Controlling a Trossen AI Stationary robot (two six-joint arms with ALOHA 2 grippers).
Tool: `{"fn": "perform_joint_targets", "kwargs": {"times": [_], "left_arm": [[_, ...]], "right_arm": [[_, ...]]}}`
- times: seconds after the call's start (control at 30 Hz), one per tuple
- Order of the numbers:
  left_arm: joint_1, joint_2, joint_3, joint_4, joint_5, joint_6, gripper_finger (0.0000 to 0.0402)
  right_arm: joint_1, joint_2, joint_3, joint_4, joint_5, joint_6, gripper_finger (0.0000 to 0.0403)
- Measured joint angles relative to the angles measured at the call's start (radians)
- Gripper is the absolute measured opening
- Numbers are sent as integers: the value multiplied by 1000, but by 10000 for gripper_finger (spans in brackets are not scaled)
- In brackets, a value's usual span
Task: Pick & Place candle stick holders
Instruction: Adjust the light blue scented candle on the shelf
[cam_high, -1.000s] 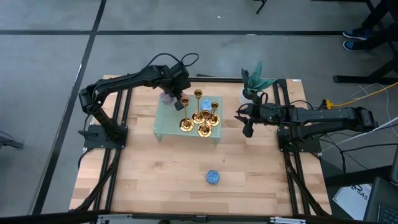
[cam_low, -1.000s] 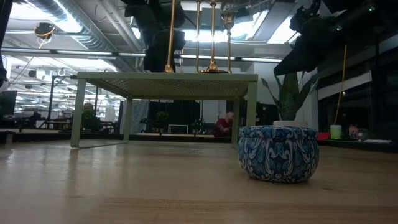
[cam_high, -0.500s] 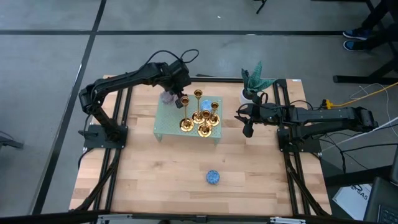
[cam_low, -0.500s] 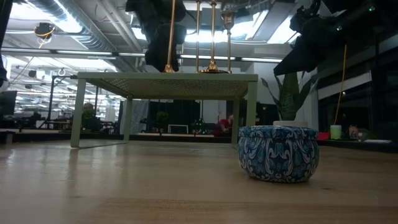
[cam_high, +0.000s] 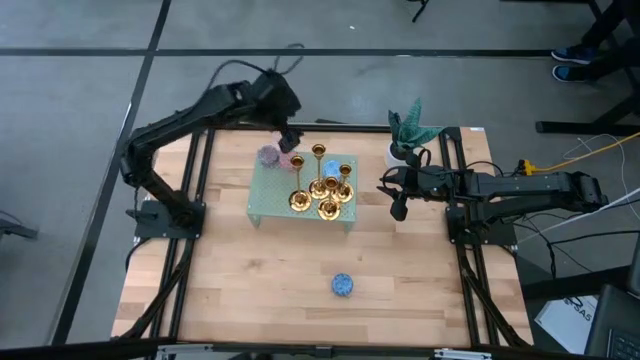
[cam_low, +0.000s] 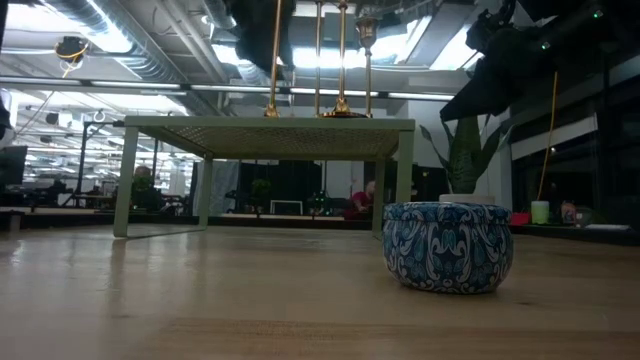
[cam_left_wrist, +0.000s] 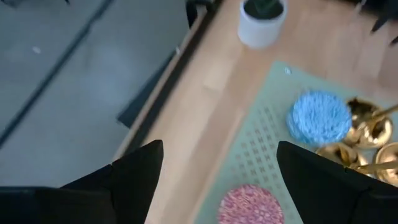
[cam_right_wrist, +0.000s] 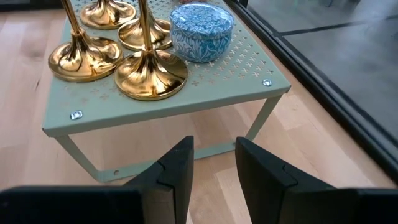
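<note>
The wooden table (cam_high: 300, 290) carried a pale green perforated stand (cam_high: 268, 205), and on that stand all four gold candle stick holders (cam_high: 322, 190) stood upright in a tight cluster, with a blue candle (cam_right_wrist: 201, 23) just beside them and a pink candle (cam_left_wrist: 250, 204) near the stand's far edge. The left gripper (cam_high: 289, 138) hung over the table's far edge behind the stand, its fingers (cam_left_wrist: 138, 171) spread wide with nothing between them, while the right gripper (cam_high: 392, 196) waited beside the stand's right end, its fingers (cam_right_wrist: 176, 167) only narrowly parted and empty. A blue patterned tin (cam_high: 342, 285) sat alone well apart on the near side of the table.
</note>
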Motion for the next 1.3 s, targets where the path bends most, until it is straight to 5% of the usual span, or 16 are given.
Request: {"fn": "perform_joint_targets", "kwargs": {"times": [0.23, 0.57, 0.87, 1.03, 1.17, 1.3], "left_arm": [[46, -123, 21, 0, -6, 23, 313], [69, -253, 21, -65, -23, -26, 313], [69, -270, 21, -140, -38, -61, 313], [68, -270, 21, -152, -38, -68, 313], [69, -270, 21, -152, -38, -77, 313], [69, -270, 21, -152, -53, -78, 313]], "right_arm": [[0, 0, 0, 0, 0, -150, 122], [0, 0, 0, 0, -3, -151, 122], [0, 4, 0, 30, -9, -146, 122], [0, 5, 0, 97, -118, -71, 122], [0, 5, 0, 167, -191, -176, 122], [-15, 7, 27, 153, -128, -229, 122]]}}
